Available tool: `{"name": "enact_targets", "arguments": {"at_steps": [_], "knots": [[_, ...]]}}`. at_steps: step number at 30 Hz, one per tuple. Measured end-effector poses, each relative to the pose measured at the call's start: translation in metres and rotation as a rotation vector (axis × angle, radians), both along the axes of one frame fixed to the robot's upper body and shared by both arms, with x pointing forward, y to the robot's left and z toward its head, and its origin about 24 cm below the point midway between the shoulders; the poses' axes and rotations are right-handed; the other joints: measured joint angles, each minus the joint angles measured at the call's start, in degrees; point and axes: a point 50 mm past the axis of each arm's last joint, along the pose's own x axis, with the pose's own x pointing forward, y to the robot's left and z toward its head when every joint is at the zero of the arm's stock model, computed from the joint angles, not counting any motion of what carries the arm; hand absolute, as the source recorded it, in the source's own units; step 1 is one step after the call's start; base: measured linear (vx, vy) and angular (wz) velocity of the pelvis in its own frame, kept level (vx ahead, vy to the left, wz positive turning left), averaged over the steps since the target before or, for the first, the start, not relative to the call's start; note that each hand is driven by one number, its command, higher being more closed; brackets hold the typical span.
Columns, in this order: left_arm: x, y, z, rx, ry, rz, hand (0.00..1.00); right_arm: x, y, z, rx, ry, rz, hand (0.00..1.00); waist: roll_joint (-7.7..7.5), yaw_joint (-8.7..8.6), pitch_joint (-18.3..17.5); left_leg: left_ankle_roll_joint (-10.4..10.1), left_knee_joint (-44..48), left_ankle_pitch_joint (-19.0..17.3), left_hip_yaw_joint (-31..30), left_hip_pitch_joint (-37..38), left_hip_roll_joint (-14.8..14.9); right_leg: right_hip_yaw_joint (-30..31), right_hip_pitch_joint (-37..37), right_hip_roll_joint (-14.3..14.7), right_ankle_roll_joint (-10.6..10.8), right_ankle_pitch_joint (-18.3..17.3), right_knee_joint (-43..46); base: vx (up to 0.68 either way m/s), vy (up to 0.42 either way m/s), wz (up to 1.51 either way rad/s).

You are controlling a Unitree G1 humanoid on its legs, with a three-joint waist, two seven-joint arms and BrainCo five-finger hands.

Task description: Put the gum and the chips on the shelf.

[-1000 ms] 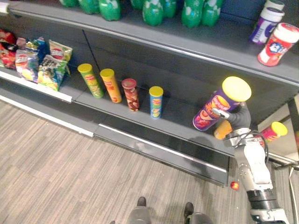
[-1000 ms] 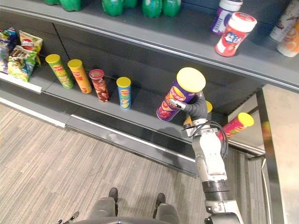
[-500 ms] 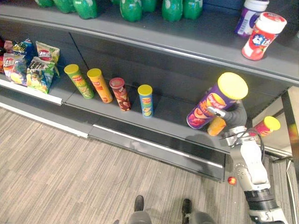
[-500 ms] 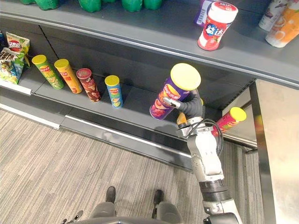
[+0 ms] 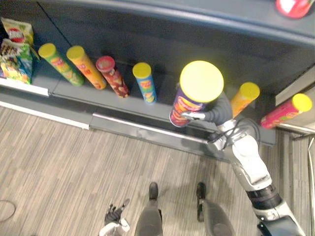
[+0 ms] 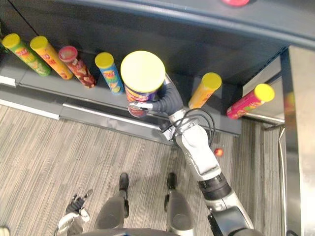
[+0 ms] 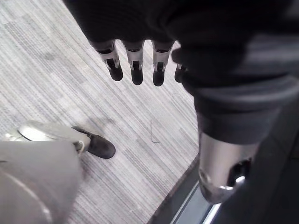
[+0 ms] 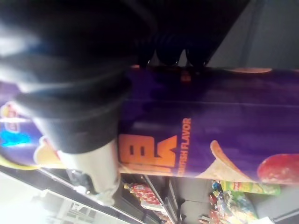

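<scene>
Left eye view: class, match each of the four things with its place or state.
Things
1. purple can
2. red-lidded can
3. chip bags
4. left hand

Places or states
A. low over the floor, fingers relaxed
B. far left end of the shelf
C. gripped by the right hand
D. standing just left of the blue can

Pairs: 1-C, 2-D, 3-B, 4-A
</scene>
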Motion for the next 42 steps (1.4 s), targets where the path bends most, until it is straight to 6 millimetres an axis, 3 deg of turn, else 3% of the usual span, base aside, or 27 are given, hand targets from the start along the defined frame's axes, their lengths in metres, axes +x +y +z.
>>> {"name": "enact_targets", "arguments": {"at_steps": [5, 7, 14, 20, 27, 33, 42], "knots": [[0.035, -0.008, 0.015, 0.004, -0.105, -0.048, 0.00, 0.033, 0.000, 0.003, -0.068, 0.013, -0.140, 1.00, 2.27, 0.14, 3.11, 0.44, 0.29, 1.28, -1.35, -3.32, -1.02, -0.63, -3.11, -0.99, 0.16, 0.10, 1.49, -0.05, 0.018, 0.13], [0.048, -0.012, 0.021, -0.010, -0.151, -0.060, 0.00, 0.047, -0.005, 0.002, -0.068, 0.035, -0.213, 1.00, 2.88, 1.48, 3.52, 0.53, 0.23, 1.79, -1.46, -4.74, -1.13, -0.64, -5.01, -1.11, 0.16, 0.10, 2.28, -0.05, -0.003, 0.03], [0.060, -0.021, 0.026, -0.031, -0.181, -0.089, 0.00, 0.061, -0.010, 0.021, -0.052, -0.047, -0.344, 1.00, 4.78, 2.80, 4.69, 0.46, 0.17, 2.91, -3.06, -7.78, -1.41, -2.14, -7.78, -1.56, 0.16, 0.10, 3.53, -0.01, -0.004, 0.11], [0.073, -0.033, 0.034, -0.038, -0.217, -0.127, 0.00, 0.084, -0.043, 0.038, 0.001, -0.081, -0.583, 1.00, 6.87, 4.99, 5.68, 0.51, 0.01, 4.47, -4.83, -10.67, -2.19, -3.59, -10.95, -2.65, 0.07, -0.25, 6.08, -0.03, 0.003, 0.14], [0.076, -0.048, 0.034, -0.070, -0.230, -0.148, 0.00, 0.086, -0.057, 0.049, 0.068, -0.117, -0.671, 1.00, 7.80, 6.41, 5.89, 0.30, -0.97, 5.89, -5.97, -12.48, -3.13, -4.26, -14.71, -4.40, 0.10, -1.91, 10.60, -0.02, -0.020, 0.12], [0.081, -0.063, 0.038, -0.111, -0.270, -0.151, 0.00, 0.084, -0.056, 0.061, 0.109, -0.161, -0.689, 1.00, 8.00, 7.69, 5.93, 0.10, -0.98, 6.66, -6.03, -14.56, -3.90, -4.44, -18.79, -5.91, -0.09, -3.98, 15.65, -0.01, -0.058, 0.09], [0.084, -0.078, 0.042, -0.172, -0.319, -0.125, 0.00, 0.078, -0.050, 0.077, 0.191, -0.234, -0.723, 1.00, 8.11, 7.90, 5.86, 0.34, -0.81, 7.54, -4.41, -16.53, -3.92, -5.09, -21.80, -7.23, -0.40, -5.90, 19.46, 0.02, -0.065, 0.08]]}}
